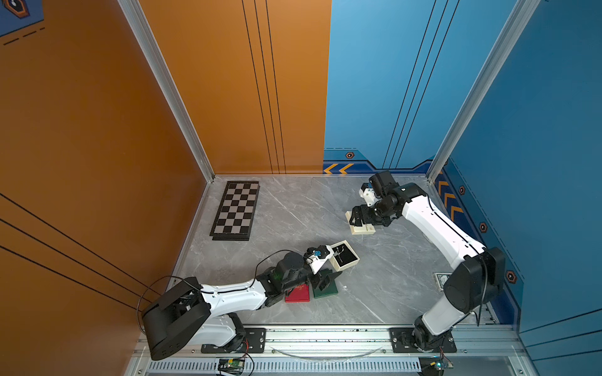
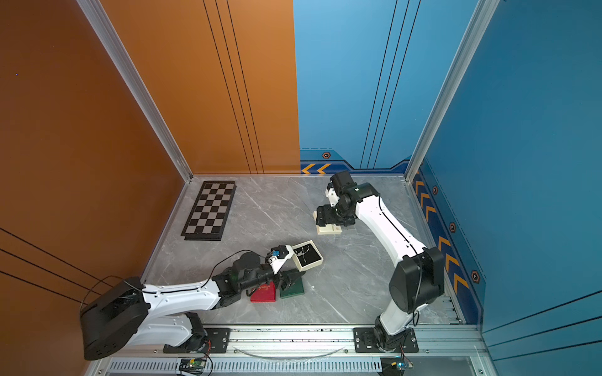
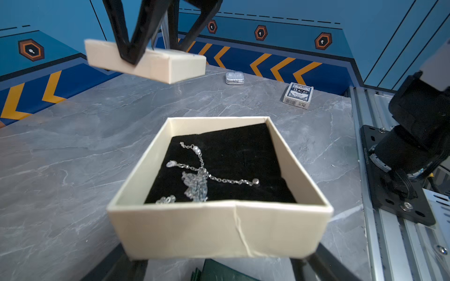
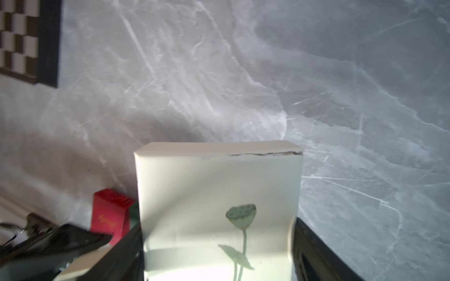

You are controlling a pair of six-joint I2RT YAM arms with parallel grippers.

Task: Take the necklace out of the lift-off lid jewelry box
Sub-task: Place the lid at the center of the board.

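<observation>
The cream jewelry box [image 3: 219, 228] is in my left gripper, open above the grey table, seen in both top views [image 1: 349, 264] [image 2: 313, 263]. A silver necklace [image 3: 197, 175] lies in a tangle on its black lining [image 1: 340, 255]. My left gripper [image 3: 222, 260] straddles the box's near end with its jaws wide, one finger against each lower corner [image 1: 332, 276]. The lift-off lid [image 3: 151, 63], cream with a lotus print [image 4: 214, 189], hangs above the table just right [image 1: 363, 229] of centre. My right gripper [image 4: 218, 238] is shut on it across its width [image 1: 356, 219].
A folded chessboard [image 1: 235, 210] lies at the far left. A red box [image 1: 298, 293] and a green box [image 1: 325, 289] sit under my left wrist. A card deck [image 3: 298, 96] and a white case [image 3: 235, 77] lie near the right wall, by the right arm's base [image 3: 401, 158].
</observation>
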